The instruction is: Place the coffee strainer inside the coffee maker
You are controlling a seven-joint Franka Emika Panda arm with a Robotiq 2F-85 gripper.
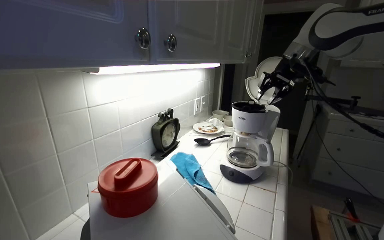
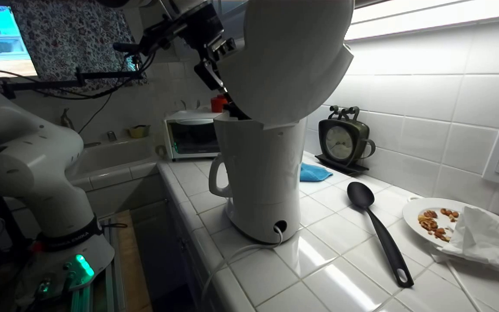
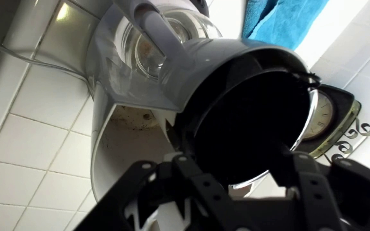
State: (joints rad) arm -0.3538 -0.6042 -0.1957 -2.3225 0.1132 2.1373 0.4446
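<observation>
1. Check the fingers (image 3: 313,189). They stand apart, just above the top opening of the coffee maker (image 1: 253,124), which is near the edge of the surface (image 1: 257,213) opposite the wall. Contact with the rim below cannot be told.
2. Locate the coffee strainer (image 3: 252,122). It sits inside the top opening; the interior is too dark to confirm full seating.
3. Seat the strainer (judged step: final settling). Press lightly and straight down, alternating sides of its rim, until it stops level. A tilted strainer is likely to obstruct the raised lid (image 2: 293,60).
4. Withdraw the fingers upward, spread. Avoid hooking the handle loop (image 3: 316,85) or striking the lid.
5. Count at the machine: one strainer, one coffee maker, one lid, one carafe (image 1: 242,143).
6. Count toward the wall edge: one clock (image 1: 168,135), one plate (image 2: 411,217), two bowls (image 1: 219,116).
7. Count elsewhere: one black spoon (image 2: 378,229), one blue cloth (image 1: 192,168), one red container (image 1: 128,191) on one toaster oven (image 2: 193,136).
</observation>
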